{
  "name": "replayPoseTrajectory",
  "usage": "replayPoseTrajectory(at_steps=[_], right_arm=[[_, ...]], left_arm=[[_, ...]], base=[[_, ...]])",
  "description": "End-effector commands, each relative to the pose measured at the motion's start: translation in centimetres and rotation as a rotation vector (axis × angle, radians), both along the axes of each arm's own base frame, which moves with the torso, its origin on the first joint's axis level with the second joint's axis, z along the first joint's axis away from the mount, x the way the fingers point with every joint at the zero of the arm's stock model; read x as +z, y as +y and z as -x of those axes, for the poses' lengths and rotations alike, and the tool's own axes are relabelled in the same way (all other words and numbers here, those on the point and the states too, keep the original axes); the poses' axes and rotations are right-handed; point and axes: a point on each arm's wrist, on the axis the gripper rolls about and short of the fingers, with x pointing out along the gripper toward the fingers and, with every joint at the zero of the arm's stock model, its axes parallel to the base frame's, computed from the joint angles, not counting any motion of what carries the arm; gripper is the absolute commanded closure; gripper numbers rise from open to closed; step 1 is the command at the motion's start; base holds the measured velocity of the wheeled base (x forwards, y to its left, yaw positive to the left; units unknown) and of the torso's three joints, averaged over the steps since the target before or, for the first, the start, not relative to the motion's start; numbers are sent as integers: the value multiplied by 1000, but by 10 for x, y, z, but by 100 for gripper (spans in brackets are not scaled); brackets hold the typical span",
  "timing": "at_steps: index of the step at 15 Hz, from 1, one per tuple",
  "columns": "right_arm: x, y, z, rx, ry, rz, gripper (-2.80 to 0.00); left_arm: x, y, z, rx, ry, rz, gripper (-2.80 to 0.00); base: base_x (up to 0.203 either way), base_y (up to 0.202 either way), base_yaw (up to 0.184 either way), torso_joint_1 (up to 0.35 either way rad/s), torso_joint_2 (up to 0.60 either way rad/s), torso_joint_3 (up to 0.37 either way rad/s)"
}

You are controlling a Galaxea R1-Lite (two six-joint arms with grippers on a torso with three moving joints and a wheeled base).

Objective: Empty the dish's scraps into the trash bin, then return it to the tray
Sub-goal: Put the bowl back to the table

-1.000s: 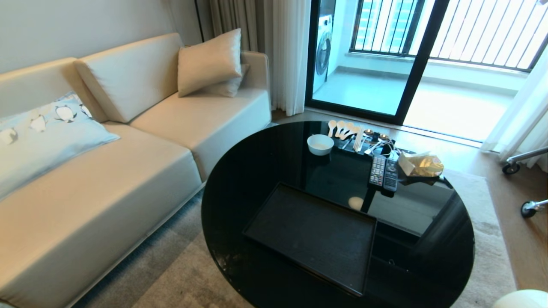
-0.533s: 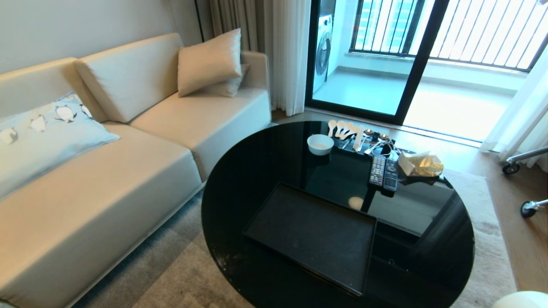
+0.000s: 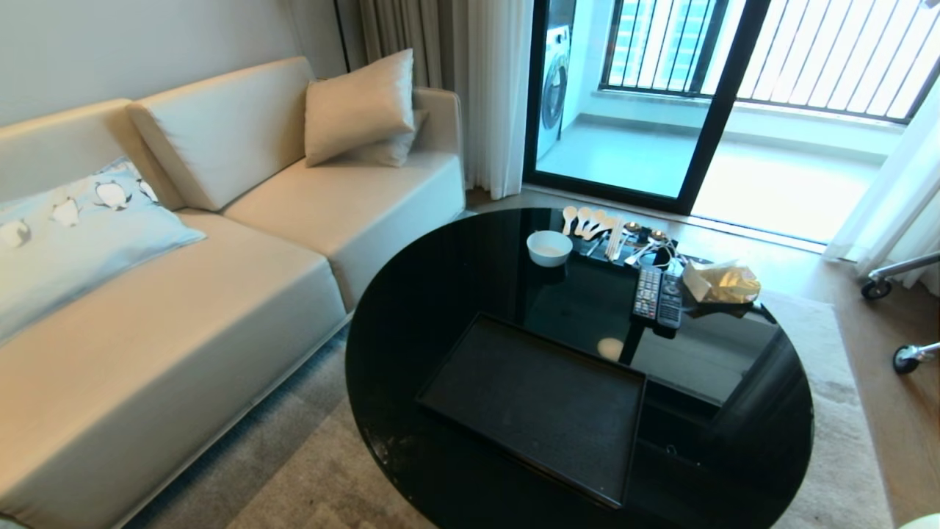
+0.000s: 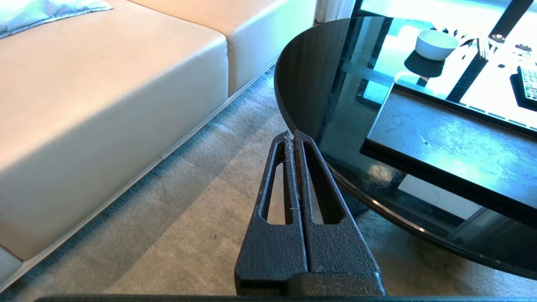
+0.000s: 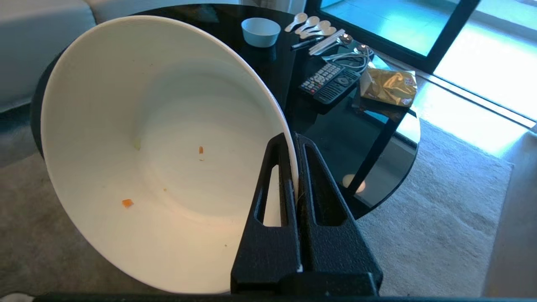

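My right gripper (image 5: 292, 136) is shut on the rim of the dish (image 5: 168, 147), a deep white bowl tilted so its inside faces the wrist camera. Only tiny orange crumbs of scraps (image 5: 127, 203) cling inside it. In the head view just a sliver of the dish (image 3: 924, 522) shows at the bottom right corner. The black tray (image 3: 536, 400) lies bare on the near part of the round table (image 3: 440, 294). My left gripper (image 4: 293, 134) is shut on nothing, parked over the carpet beside the table's edge. The trash bin is out of view.
At the table's far side stand a small white bowl (image 3: 548, 247), white spoons (image 3: 587, 219), two remotes (image 3: 658, 295) and a golden packet (image 3: 723, 283). A beige sofa (image 3: 183, 294) runs along the left. Wheeled legs (image 3: 907, 356) stand at the right.
The white edge of the dish at the bottom right corner of the head view has sunk almost out of the picture. Table, tray and left gripper have not moved.
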Motion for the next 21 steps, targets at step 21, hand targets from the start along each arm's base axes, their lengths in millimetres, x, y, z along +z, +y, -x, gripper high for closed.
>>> replayPoseTrajectory(at_steps=[21], right_arm=[[-14,83,-213,609,655,337,0]], left_arm=[[0,0,0,0,-1,1,0]], base=[[0,0,0,0,0,0]])
